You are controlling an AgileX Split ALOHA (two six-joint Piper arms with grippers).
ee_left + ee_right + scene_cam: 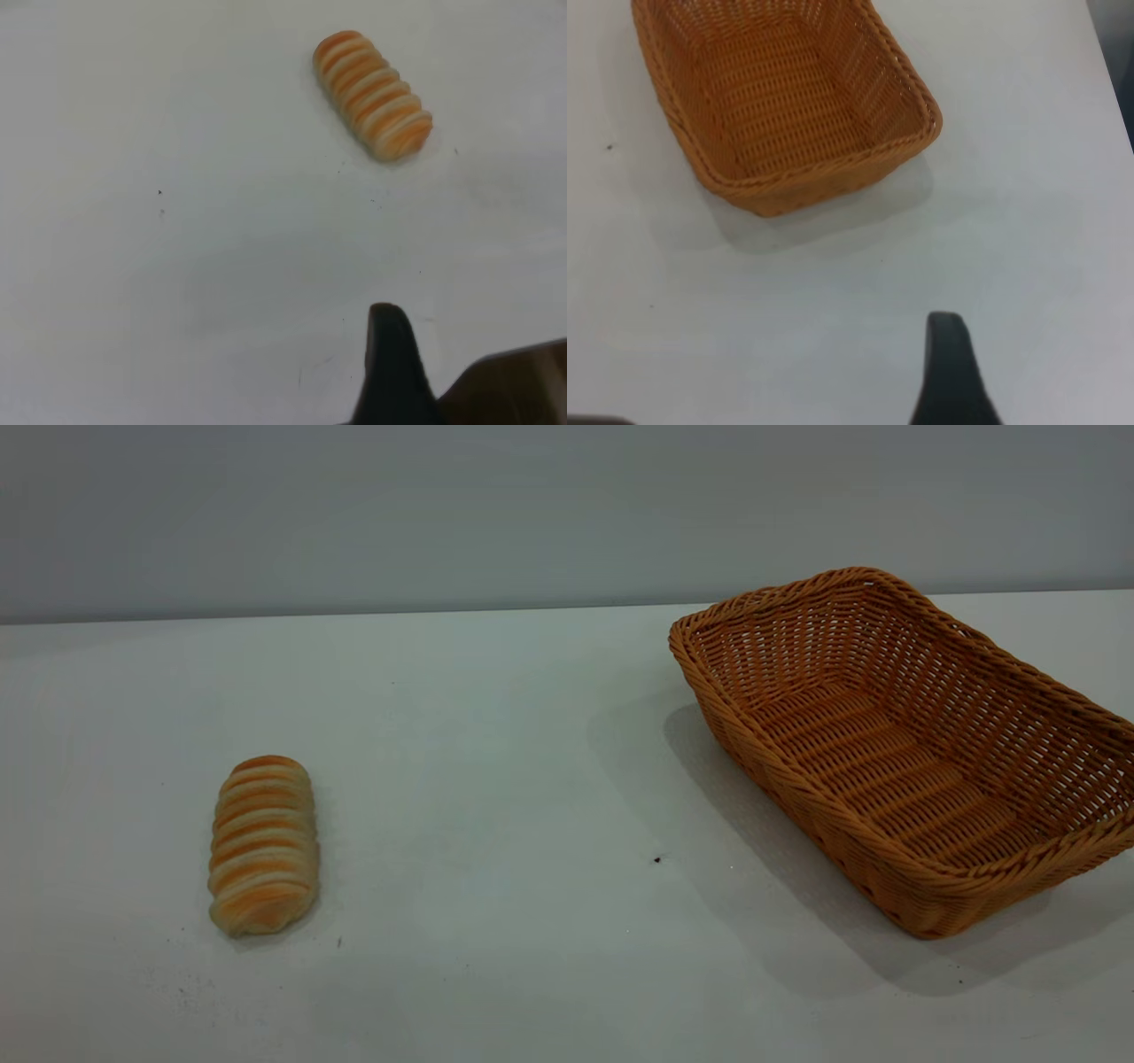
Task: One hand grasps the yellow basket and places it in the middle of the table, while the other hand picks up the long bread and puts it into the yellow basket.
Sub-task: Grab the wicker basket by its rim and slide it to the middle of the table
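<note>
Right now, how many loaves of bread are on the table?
1. The long bread lies alone on the table at the exterior view's left, well apart from the yellow basket at the right, whose visible inside holds nothing.

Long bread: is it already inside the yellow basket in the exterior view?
No, the long bread lies on the bare table at the left, well apart from the empty yellow basket at the right.

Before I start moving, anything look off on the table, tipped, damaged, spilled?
Nothing stands out. The yellow basket sits upright and empty at the right side of the table, set at an angle to its edge. The long bread lies intact on the left, apart from it. Only tiny dark specks mark the tabletop.
</note>
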